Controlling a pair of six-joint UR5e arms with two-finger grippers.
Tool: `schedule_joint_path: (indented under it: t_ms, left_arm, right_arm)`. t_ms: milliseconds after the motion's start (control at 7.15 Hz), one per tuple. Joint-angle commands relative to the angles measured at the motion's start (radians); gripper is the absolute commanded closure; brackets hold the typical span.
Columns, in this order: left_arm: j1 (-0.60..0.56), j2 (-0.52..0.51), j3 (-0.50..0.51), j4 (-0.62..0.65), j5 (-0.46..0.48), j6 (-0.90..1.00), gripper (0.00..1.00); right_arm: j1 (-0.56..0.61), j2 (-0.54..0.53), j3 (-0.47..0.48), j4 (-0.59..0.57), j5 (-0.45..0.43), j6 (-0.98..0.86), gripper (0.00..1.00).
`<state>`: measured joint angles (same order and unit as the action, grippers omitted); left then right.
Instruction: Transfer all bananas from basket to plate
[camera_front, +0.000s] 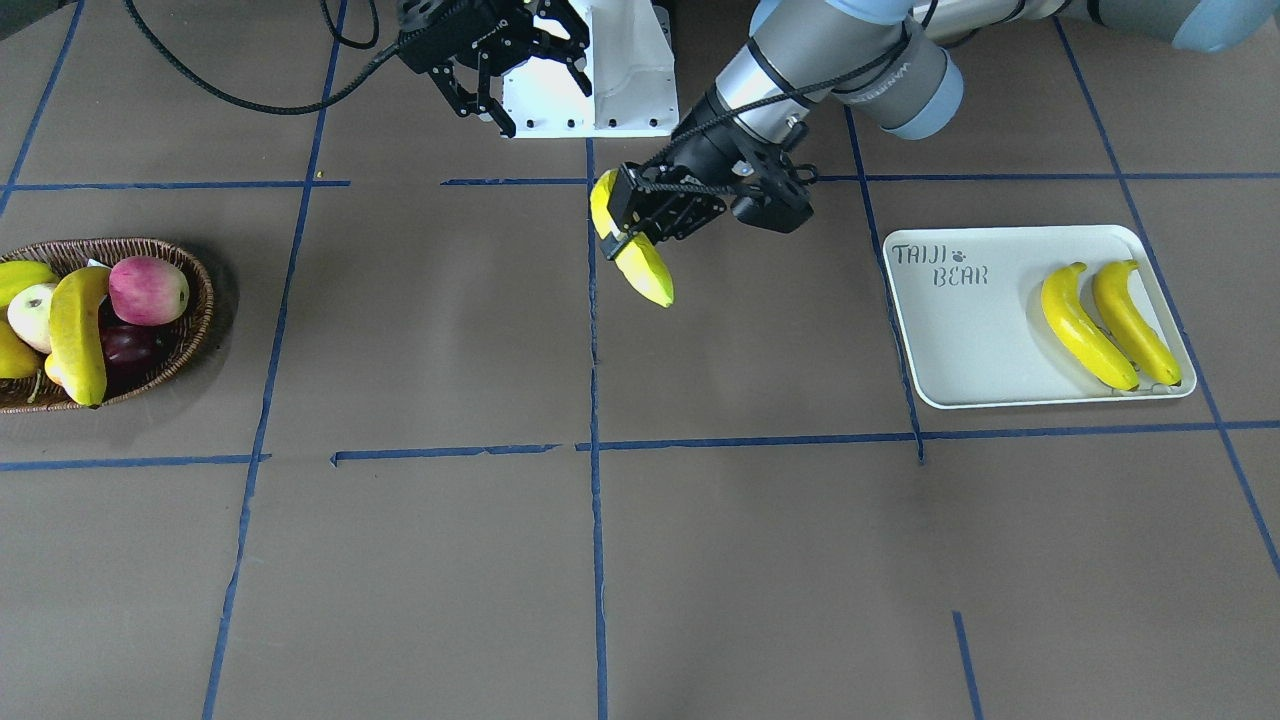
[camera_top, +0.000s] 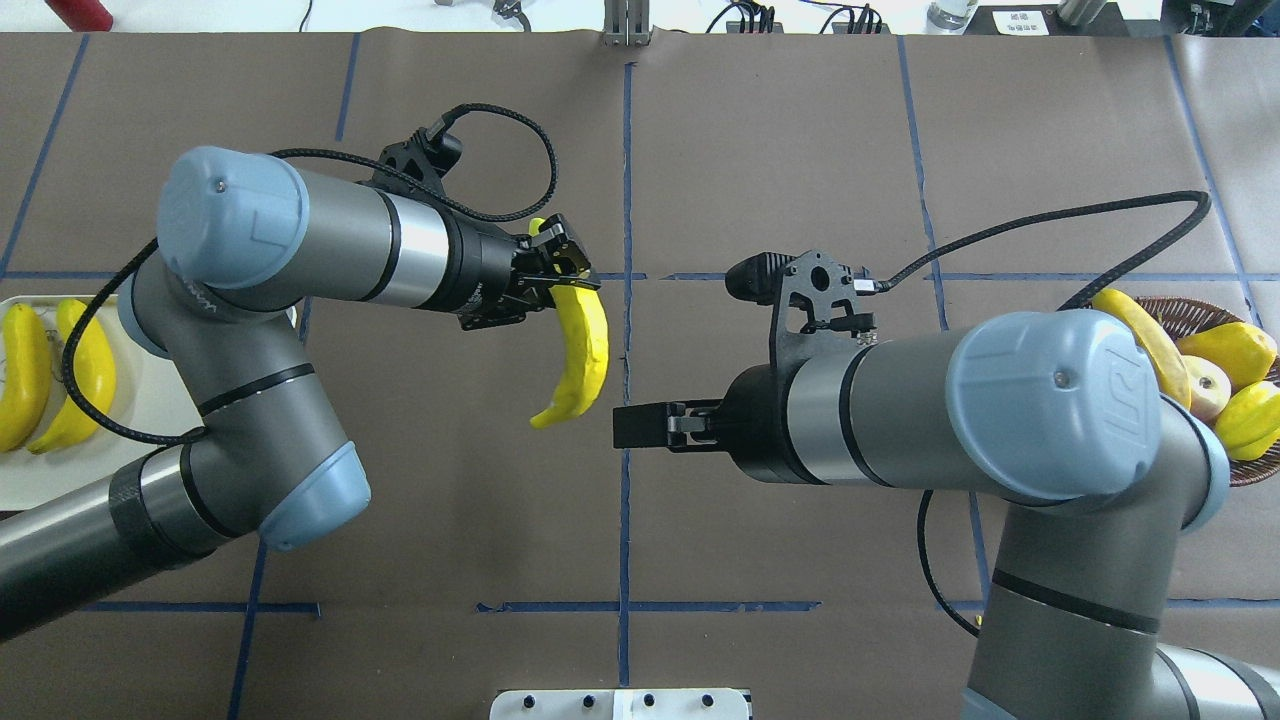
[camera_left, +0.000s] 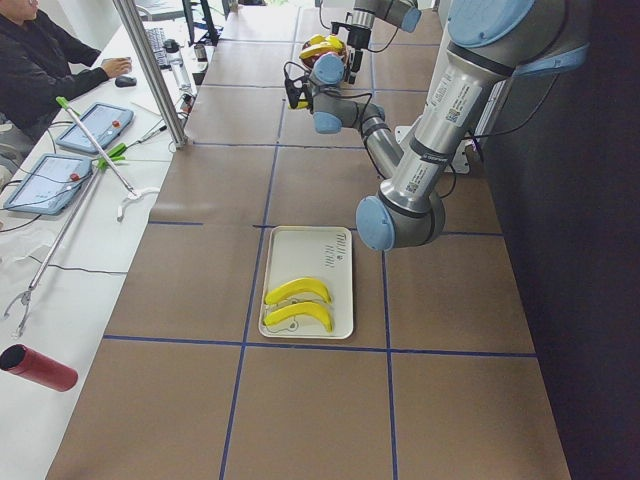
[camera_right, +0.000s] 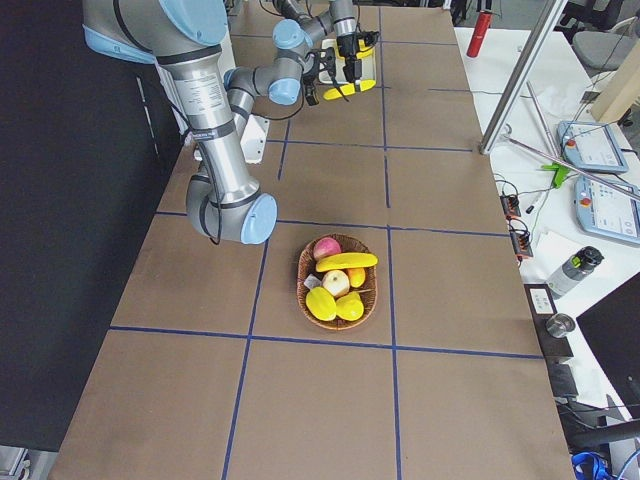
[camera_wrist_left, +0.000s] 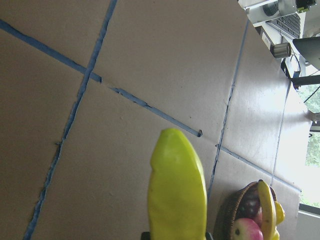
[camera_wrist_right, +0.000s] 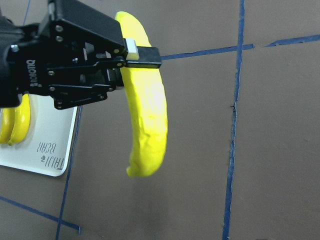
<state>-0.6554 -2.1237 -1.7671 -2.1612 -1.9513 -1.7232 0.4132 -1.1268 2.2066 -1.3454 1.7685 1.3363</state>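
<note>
My left gripper (camera_front: 628, 225) is shut on a yellow banana (camera_front: 645, 272) and holds it above the table's middle, clear of the surface. It shows the same in the overhead view (camera_top: 578, 345) and the right wrist view (camera_wrist_right: 147, 120). The white plate (camera_front: 960, 340) holds two bananas (camera_front: 1085, 325) (camera_front: 1135, 322) side by side. The wicker basket (camera_front: 195, 325) holds one banana (camera_front: 78, 335) lying over the other fruit. My right gripper (camera_front: 540, 105) is open and empty, near the robot's base, facing the held banana.
A pink-red apple (camera_front: 148, 290), a pale apple (camera_front: 32, 315) and short yellow-green fruits (camera_front: 22, 278) lie in the basket. The white robot base (camera_front: 625, 75) stands at the table's far edge. Blue tape lines cross the brown table.
</note>
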Motion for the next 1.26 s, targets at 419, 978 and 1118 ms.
schedule_joint_path:
  t_ms: [419,978,1118]
  left_arm:
    - [-0.163,0.446,-0.048,0.225,-0.072,0.44,1.0]
    - [-0.231,0.502,0.007,0.222,-0.094,0.514,1.0]
    - [-0.23,0.502,0.047,0.212,-0.089,0.516,1.0]
  right_arm:
    - [0.087,-0.152,0.061,-0.011,0.005,-0.002,0.0]
    - [0.091,-0.153,0.062,-0.009,0.003,-0.002,0.0]
    - [0.091,-0.153,0.068,-0.008,0.002,-0.002,0.0]
